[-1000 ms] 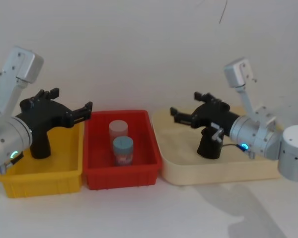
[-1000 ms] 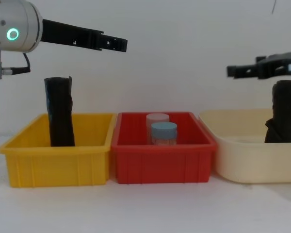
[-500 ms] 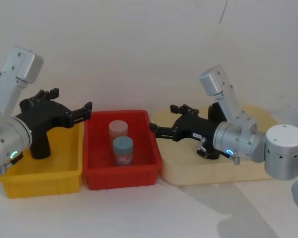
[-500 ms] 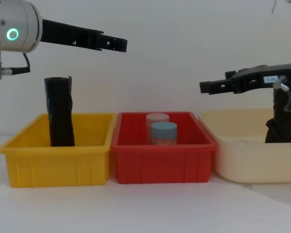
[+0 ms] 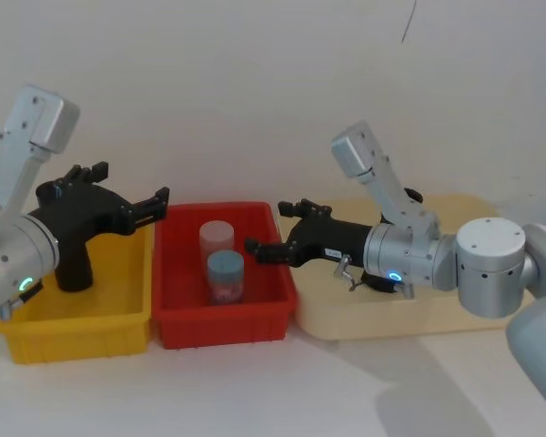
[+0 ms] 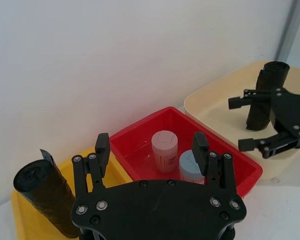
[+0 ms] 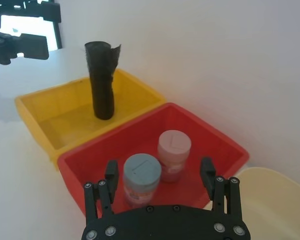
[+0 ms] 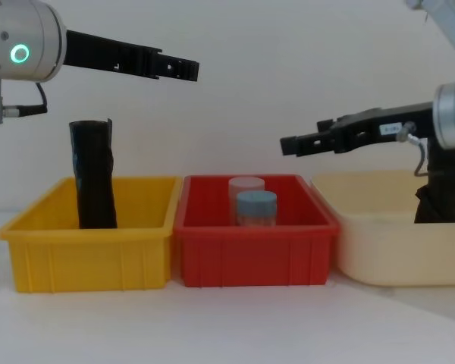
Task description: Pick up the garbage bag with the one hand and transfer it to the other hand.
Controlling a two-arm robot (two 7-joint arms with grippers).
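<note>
Right hand [image 5: 269, 228] hung spread and empty above the red bin [image 5: 223, 328], apart from the garbage bag [image 8: 444, 186] standing upright in the cream tray [image 8: 394, 250]. Over the yellow bin [image 8: 91, 265], the left hand [image 8: 186, 70] hovered open. Pickup not begun, I judged; next, a hand must close around the blue-lidded jar.

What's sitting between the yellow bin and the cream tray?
The red bin, holding a pale pink jar and a blue-lidded jar; the chest view shows it. The open right gripper hangs above its right side.
</note>
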